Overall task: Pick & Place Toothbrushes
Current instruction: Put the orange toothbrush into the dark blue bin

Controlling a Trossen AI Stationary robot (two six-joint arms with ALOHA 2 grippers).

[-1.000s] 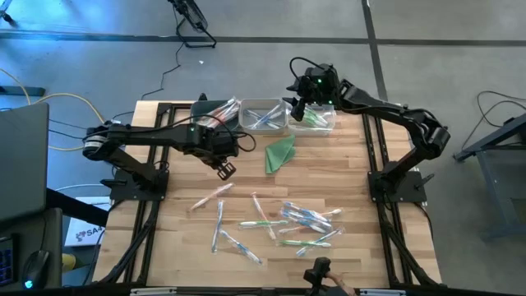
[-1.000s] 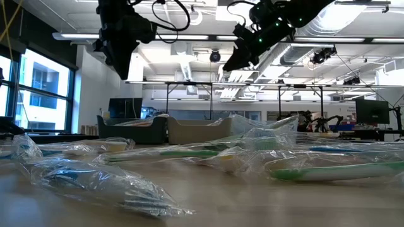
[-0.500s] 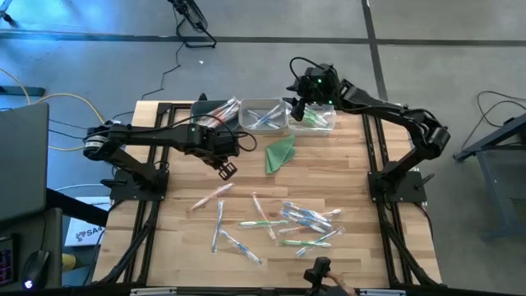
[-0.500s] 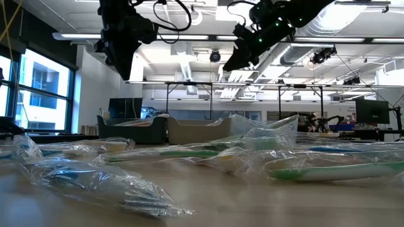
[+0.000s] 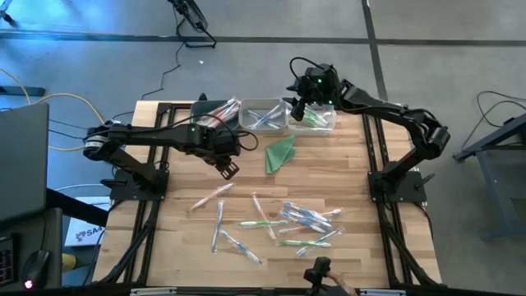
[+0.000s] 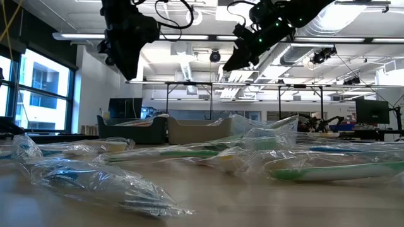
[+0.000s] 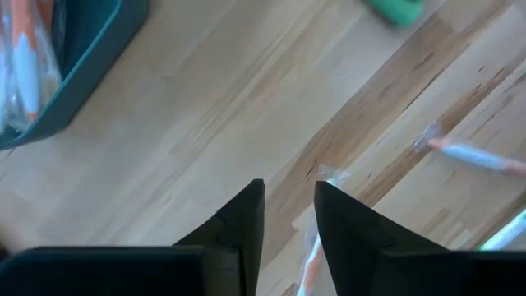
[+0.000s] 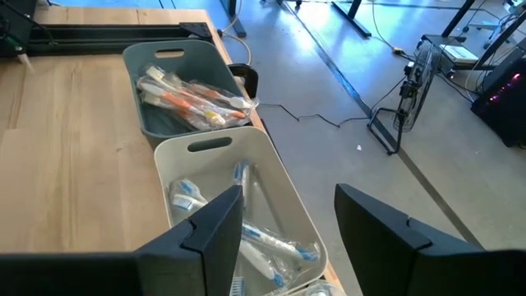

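From above, the left gripper [image 5: 228, 168] hangs empty over bare table [image 5: 345, 164] between the bins and the scattered toothbrushes [image 5: 279, 222]; I'd line its jaws across one crinkly wrapper before dropping. At table level the sleeves look glossy and slippery. The left wrist shows dark fingers [image 7: 238, 222] narrowly parted above an orange-tipped brush [image 7: 472, 156] (thin, so pinch mid-length). The right gripper [image 8: 288, 222] waits wide apart over the pale bin [image 8: 271, 164], beside the grey bin [image 8: 148, 62].

A folded green cloth [image 5: 280, 152] lies mid-bench [image 5: 164, 238] — beyond it, a dark bin [image 8: 168, 92] beside a white bin [image 8: 214, 160].
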